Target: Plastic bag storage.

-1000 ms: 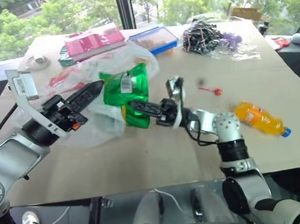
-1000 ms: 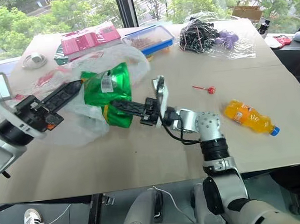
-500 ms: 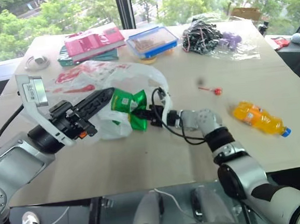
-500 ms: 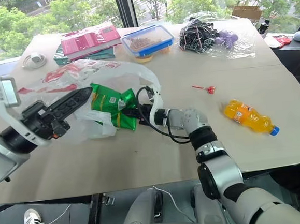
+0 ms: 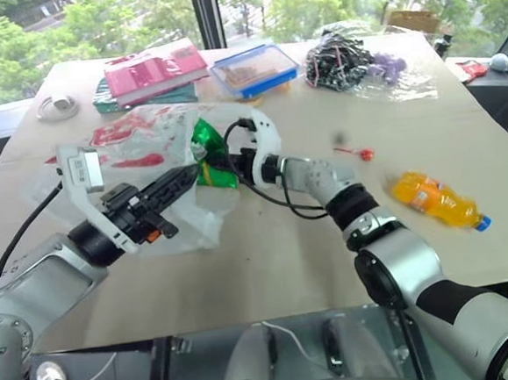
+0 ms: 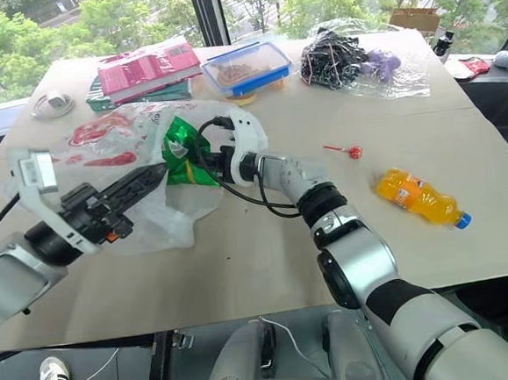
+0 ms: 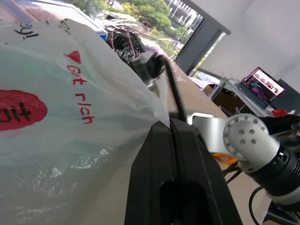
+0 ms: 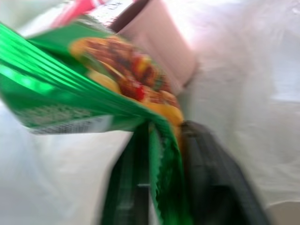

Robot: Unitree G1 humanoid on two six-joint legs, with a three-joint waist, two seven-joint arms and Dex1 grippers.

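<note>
The plastic bag (image 5: 131,138), thin translucent white with red print, lies on the table's left half with its mouth held up. My left gripper (image 5: 181,178) is shut on the bag's near rim; in the left wrist view its fingers (image 7: 161,140) pinch the film (image 7: 70,103). My right gripper (image 6: 200,159) reaches level into the bag's mouth. A green snack packet (image 6: 179,150) sits inside the opening. In the right wrist view the packet's edge (image 8: 157,154) lies between the right fingers (image 8: 211,178), which stand apart.
A pink book (image 5: 152,70), a blue-lidded food box (image 5: 255,68) and a bundle of dark cords on clear plastic (image 5: 342,60) line the far edge. A red lollipop (image 5: 358,154) and an orange bottle (image 5: 435,200) lie to the right. A small white object (image 5: 54,106) sits far left.
My right gripper pushed forward and left, carrying the green packet into the bag's mouth, and its fingers have parted. The left gripper sank slightly, still pinching the bag.
</note>
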